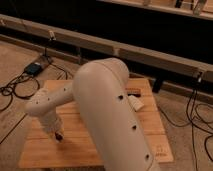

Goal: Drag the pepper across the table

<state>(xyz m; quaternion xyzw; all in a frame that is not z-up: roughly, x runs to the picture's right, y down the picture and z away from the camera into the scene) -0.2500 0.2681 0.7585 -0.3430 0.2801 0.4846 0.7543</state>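
We see a wooden table (pixel 42 150) on a brown floor, with a dark wall behind. At far left, cables (pixel 12 90) lie on the floor. Over the table's front left, the gripper (pixel 56 131) hangs low from the bulky white arm (pixel 107 105); we cannot tell its state. A small dark red shape at its tip looks like the pepper (pixel 59 136). Right of the arm sits a white box (pixel 135 103).

Robot lab: floor cables (pixel 12 91), metal rails (pixel 150 52), gripper (pixel 58 135) low over wooden table (pixel 70 152).
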